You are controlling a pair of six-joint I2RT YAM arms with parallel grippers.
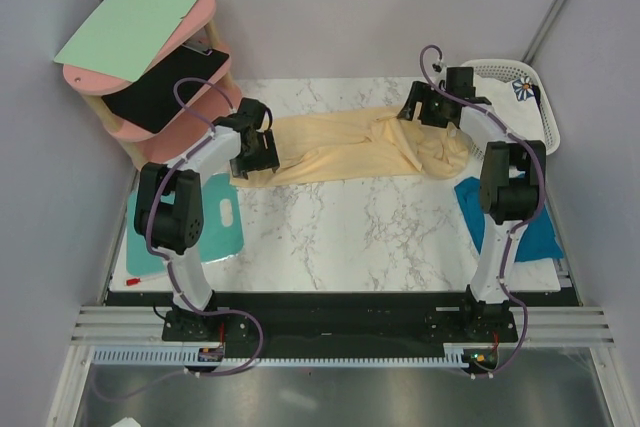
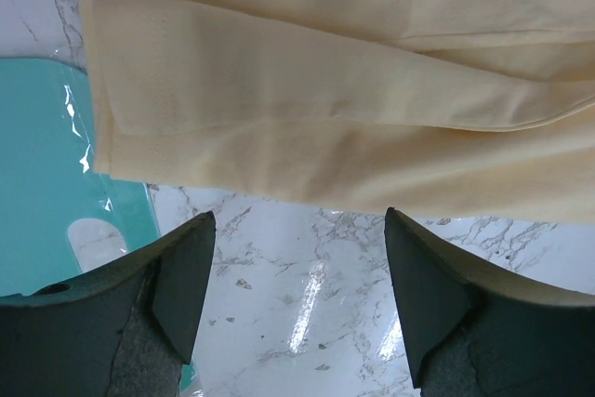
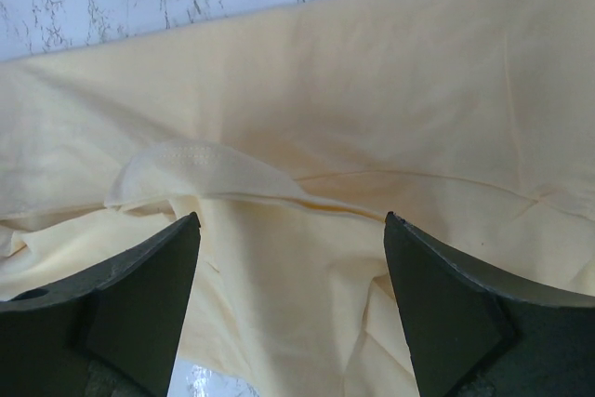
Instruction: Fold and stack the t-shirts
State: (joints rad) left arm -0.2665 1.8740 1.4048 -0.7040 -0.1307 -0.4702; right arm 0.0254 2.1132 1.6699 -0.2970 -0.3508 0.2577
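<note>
A large pale yellow t-shirt (image 1: 350,152) lies stretched across the far half of the marble table, folded over lengthwise and bunched at its right end. My left gripper (image 1: 250,155) is open above the shirt's left end; in the left wrist view (image 2: 297,267) its jaws stand wide over bare marble just short of the yellow shirt's hem (image 2: 325,127). My right gripper (image 1: 425,112) is open over the bunched right end; in the right wrist view (image 3: 293,276) yellow cloth (image 3: 307,137) lies between the spread jaws. A teal-blue t-shirt (image 1: 535,232) lies at the right table edge.
A flat turquoise board (image 1: 215,232) with a handle hole lies at the left, also in the left wrist view (image 2: 42,183). A white lattice basket (image 1: 515,82) holding flower-print cloth stands at the back right. A pink tiered shelf (image 1: 165,77) with a green clipboard stands at the back left.
</note>
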